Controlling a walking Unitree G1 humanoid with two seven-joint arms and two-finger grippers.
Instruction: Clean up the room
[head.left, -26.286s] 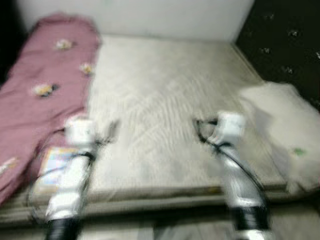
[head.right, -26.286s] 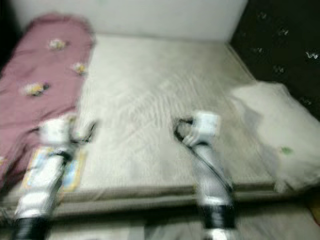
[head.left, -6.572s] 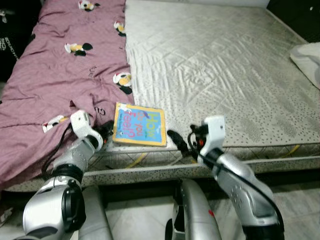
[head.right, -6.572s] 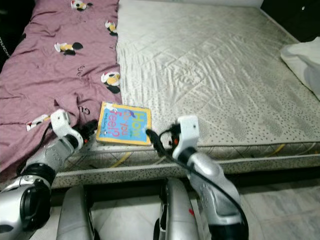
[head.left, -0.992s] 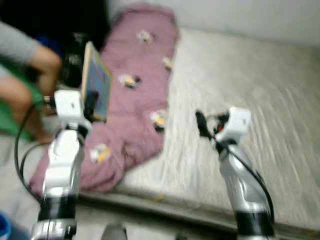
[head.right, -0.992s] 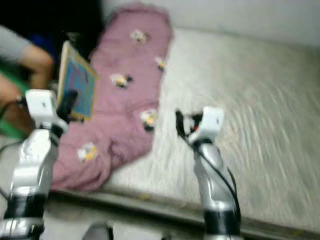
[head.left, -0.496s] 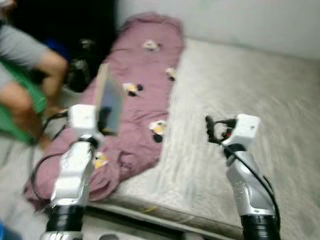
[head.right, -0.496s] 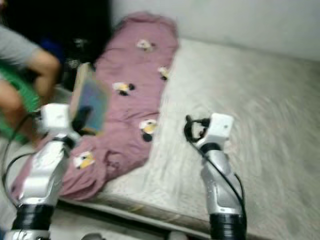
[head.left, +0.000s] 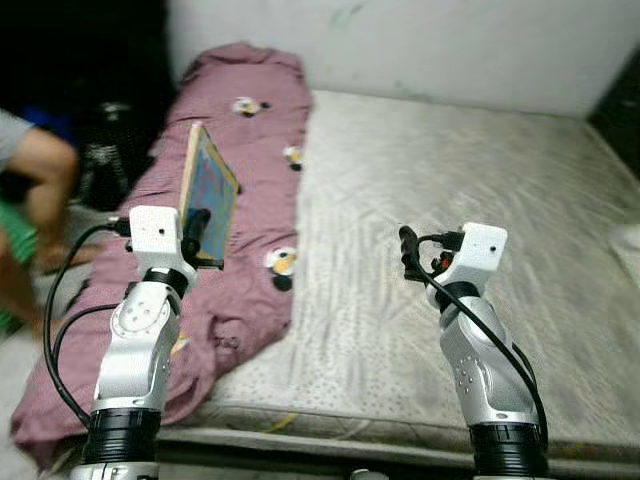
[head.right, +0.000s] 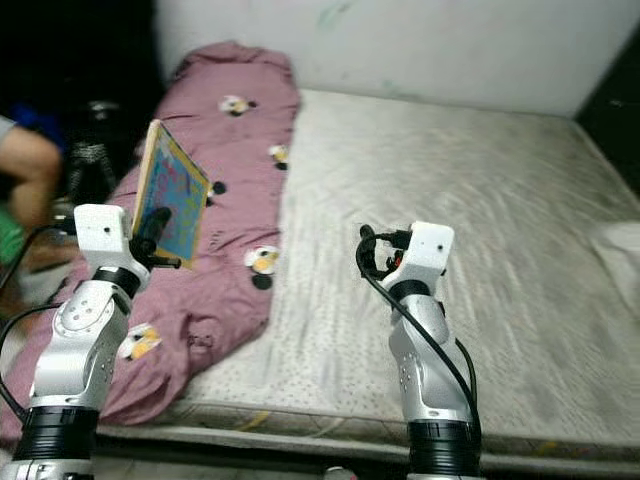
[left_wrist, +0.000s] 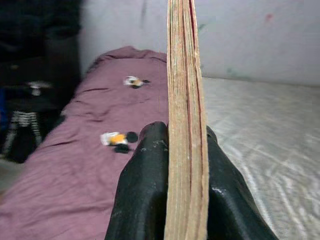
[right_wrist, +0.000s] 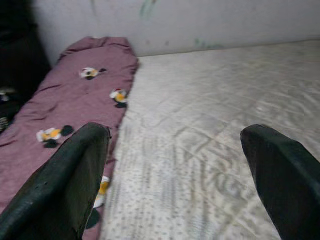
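Left gripper (head.left: 203, 240) has the book (head.left: 207, 190) pinched upright over the purple blanket (head.left: 235, 150). Head view shows the blue cover; its wrist view just the page edges (left_wrist: 186, 125). Right gripper (right_wrist: 175, 170) hangs spread wide above the mattress (head.left: 450, 170).

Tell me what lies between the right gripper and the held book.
In the left eye view, bare mattress and the edge of the purple blanket lie between the right gripper and the book.

person (head.left: 25, 215): cut off by left edge (bent limbs alone visible) | book (left_wrist: 186, 125): cover hidden in wrist view, page edges seen | pale object (head.left: 628, 238): cropped at right edge, unidentifiable | dark items (head.left: 105, 150) beside blanket: indistinct
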